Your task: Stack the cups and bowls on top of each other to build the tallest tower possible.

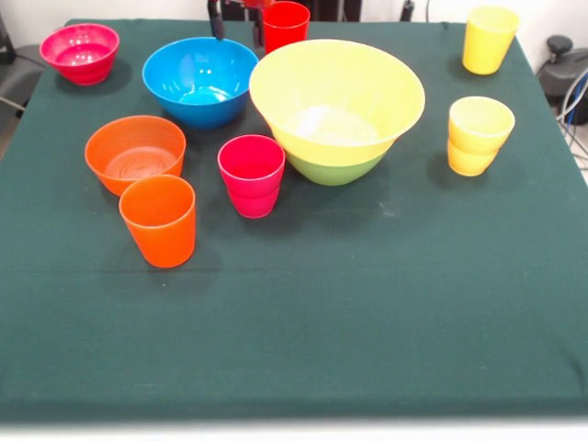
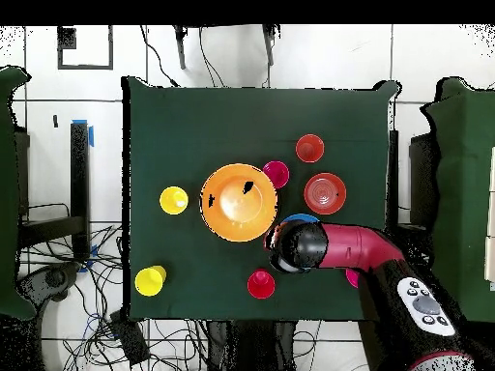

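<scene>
The tower (image 1: 336,119) was only the big yellow bowl (image 1: 336,96) nested in the green bowl (image 1: 335,169), a wide base, with loose cups and bowls ringing it, while the gripper (image 1: 237,20) hovered behind it, wide open.

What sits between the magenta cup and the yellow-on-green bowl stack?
Nothing visible. The magenta-pink cup stands close beside the tower, with no object in the gap; the orange cup and orange bowl are on its other side.
</scene>
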`<state>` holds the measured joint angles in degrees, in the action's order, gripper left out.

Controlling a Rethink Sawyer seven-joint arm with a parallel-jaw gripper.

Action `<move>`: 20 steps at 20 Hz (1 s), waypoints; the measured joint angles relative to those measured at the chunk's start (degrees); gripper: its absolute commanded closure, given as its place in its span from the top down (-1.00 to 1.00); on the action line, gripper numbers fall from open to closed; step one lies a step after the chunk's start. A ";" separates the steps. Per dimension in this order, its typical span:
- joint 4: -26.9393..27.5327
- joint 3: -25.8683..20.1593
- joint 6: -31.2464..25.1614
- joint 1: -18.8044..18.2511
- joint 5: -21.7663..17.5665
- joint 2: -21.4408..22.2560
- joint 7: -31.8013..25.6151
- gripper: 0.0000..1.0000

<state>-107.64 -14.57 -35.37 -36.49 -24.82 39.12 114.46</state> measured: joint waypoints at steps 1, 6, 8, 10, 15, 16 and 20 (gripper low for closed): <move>0.00 -0.13 0.20 -0.17 -0.27 -0.26 0.00 1.00; 0.02 -0.82 0.51 -1.58 -1.68 -1.66 0.00 1.00; 0.02 -1.15 0.52 -2.79 -2.19 -2.24 0.00 1.00; 0.02 -1.42 0.51 -3.75 -2.41 -2.31 0.00 1.00; 0.02 -2.20 0.51 -6.03 -2.44 -2.00 0.00 1.00; 0.02 -2.24 0.51 -6.12 -2.44 -1.98 0.00 1.00; 0.02 -3.48 0.52 -8.15 -2.57 -1.75 0.00 1.00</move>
<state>-107.61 -18.06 -34.84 -44.64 -27.38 37.36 114.46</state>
